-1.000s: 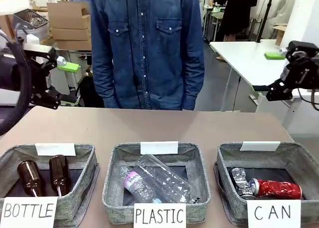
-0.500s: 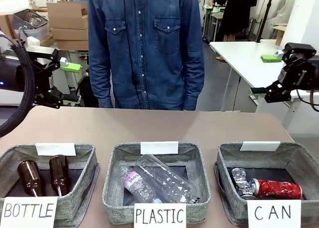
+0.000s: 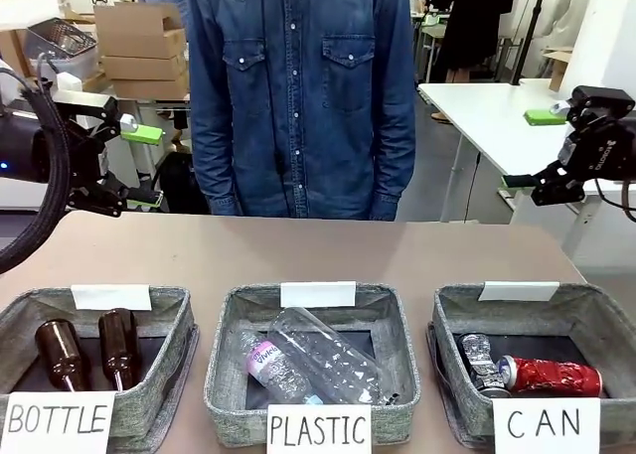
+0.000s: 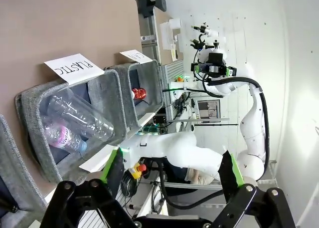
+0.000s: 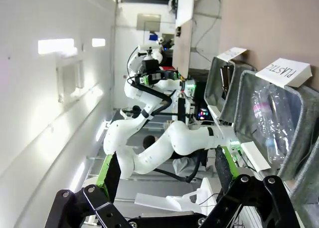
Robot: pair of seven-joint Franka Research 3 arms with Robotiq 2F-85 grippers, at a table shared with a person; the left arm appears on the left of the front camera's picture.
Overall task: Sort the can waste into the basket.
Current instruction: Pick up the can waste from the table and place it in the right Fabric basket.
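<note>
Fingers: you see both pairs spread wide with nothing between them, left gripper and right gripper raised above the counter's far corners.
Cans: your silver-grey can and red can lie touching inside the CAN basket.
Neighbours: plastic bottles fill the middle basket; brown bottles the left one.
Person: standing at the far edge.

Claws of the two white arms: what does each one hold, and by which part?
Nothing: left claw and right claw hang open, empty, above the table.
</note>
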